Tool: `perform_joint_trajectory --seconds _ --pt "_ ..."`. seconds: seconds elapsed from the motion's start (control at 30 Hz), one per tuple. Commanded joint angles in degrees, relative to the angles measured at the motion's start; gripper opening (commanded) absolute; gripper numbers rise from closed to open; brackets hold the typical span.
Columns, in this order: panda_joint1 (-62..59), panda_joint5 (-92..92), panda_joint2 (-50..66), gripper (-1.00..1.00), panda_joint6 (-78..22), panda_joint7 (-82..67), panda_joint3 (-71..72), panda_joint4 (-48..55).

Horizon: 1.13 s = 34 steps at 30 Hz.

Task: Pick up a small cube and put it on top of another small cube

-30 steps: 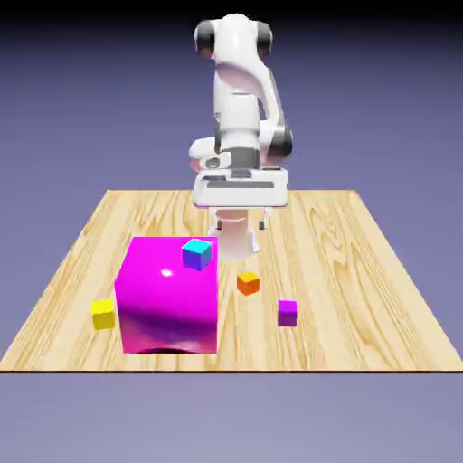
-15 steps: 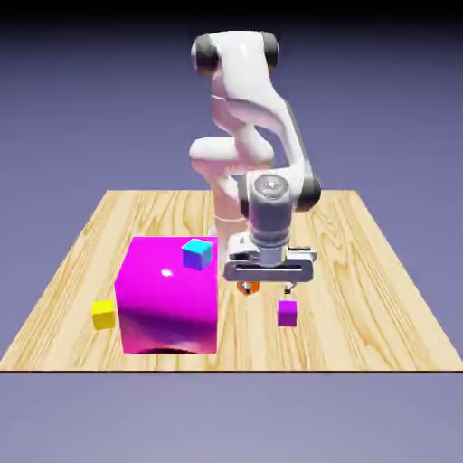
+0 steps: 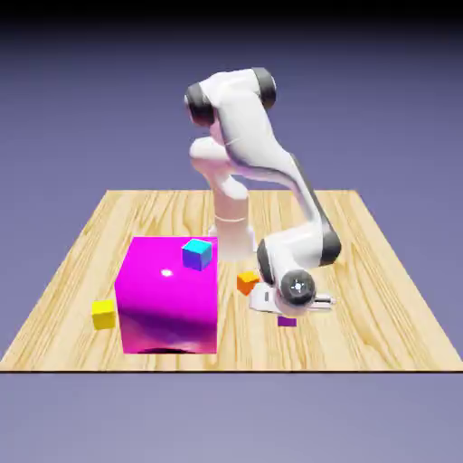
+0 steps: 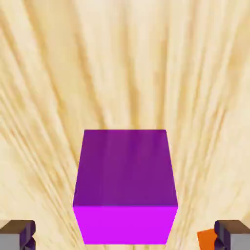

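We see the small purple cube (image 4: 125,188) resting flat on the pale wood-grain tabletop (image 3: 362,271), toward the exterior view's right of the middle. In the hand view it fills the lower centre: a smooth, plain-coloured block with crisp edges, its top face a deep, shaded violet and the face turned toward the camera a brighter magenta-purple. No mark or texture shows on it.

The white arm's two-finger gripper (image 4: 125,237) hangs low over this cube, its jaws spread wide. One grey fingertip (image 4: 17,234) sits at the bottom left corner of the hand view and the other at the bottom right, each well clear of the cube's sides, so the cube lies between them untouched. In the exterior view the hand hides most of the cube; only a sliver of purple (image 3: 287,320) shows beneath it, and we cannot quite tell there how close the fingers come to the tabletop.

The small orange cube (image 3: 247,282) sits just beside the hand, on the exterior view's left of it, and a corner of orange shows at the hand view's lower right. Further to that left stands the large glossy magenta cube (image 3: 169,298), with the small cyan-topped blue cube (image 3: 196,253) on its upper surface. The small yellow cube (image 3: 104,314) lies on the tabletop at its far side.
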Motion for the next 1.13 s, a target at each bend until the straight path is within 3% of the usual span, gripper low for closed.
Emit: perform_joint_trajectory --seconds 0.0,0.17,0.37,0.77,1.0,1.03,1.1 --pt "0.00 0.00 0.00 -1.00 0.00 0.00 0.00 0.00" --pt "-0.75 1.20 -4.25 -1.00 -9.49 -0.64 0.31 5.91" --pt "3.86 8.40 -14.32 -1.00 -14.43 -7.42 -12.06 12.76" --pt "-10.98 31.67 -38.62 -1.00 -27.30 20.61 -34.30 2.80" --pt "-9.84 33.54 -37.84 -1.00 -18.14 19.85 -31.24 -6.56" --pt "-9.84 33.54 -37.84 1.00 -18.14 19.85 -31.24 -6.57" --pt "-10.31 32.97 -37.85 1.00 -20.31 20.34 -31.74 -4.49"
